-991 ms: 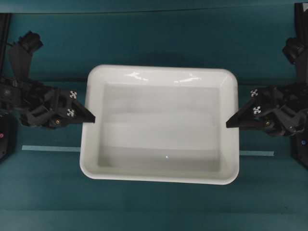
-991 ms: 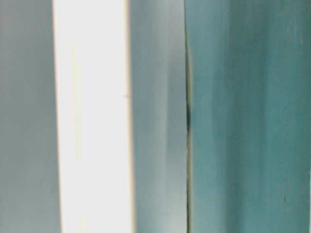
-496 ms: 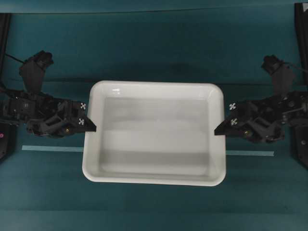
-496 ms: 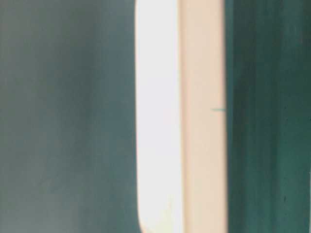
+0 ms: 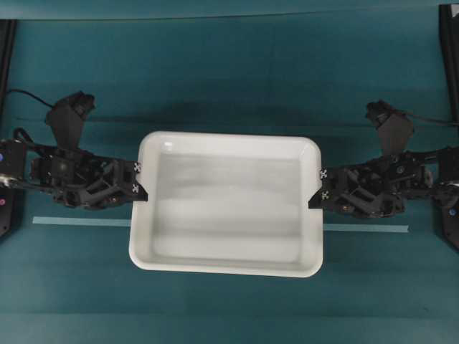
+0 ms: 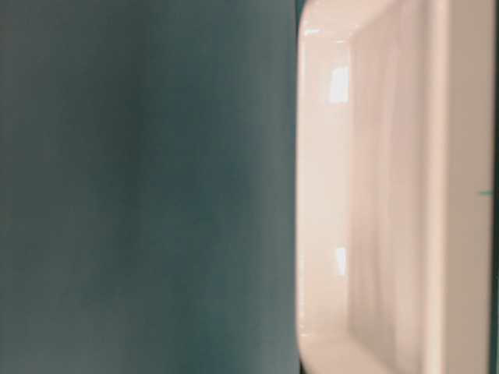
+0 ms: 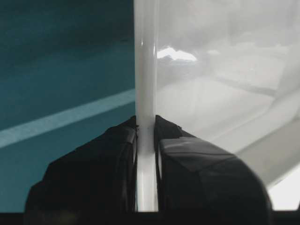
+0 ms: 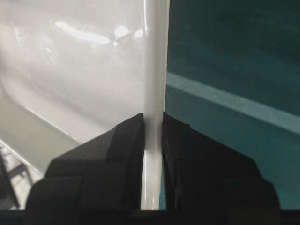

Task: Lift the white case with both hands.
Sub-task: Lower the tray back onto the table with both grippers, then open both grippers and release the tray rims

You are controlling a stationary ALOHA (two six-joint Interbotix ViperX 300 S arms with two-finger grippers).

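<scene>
The white case (image 5: 226,208) is a wide shallow tray in the middle of the teal table, with nothing inside it. My left gripper (image 5: 142,183) is shut on the case's left rim (image 7: 146,70), one finger outside the wall and one inside. My right gripper (image 5: 315,190) is shut on the right rim (image 8: 155,56) in the same way. In the table-level view the case (image 6: 374,195) fills the right side, blurred. I cannot tell whether its bottom touches the table.
A thin pale tape strip (image 5: 79,221) runs across the table and passes under the case, showing again on the right as the tape strip (image 5: 366,228). Dark arm mounts stand at the left edge (image 5: 6,208) and the right edge (image 5: 450,215).
The case looks smaller in the overhead view than a second ago, so it has dropped away from that camera. Both grippers have come inward and down with it, still shut on its rims.
</scene>
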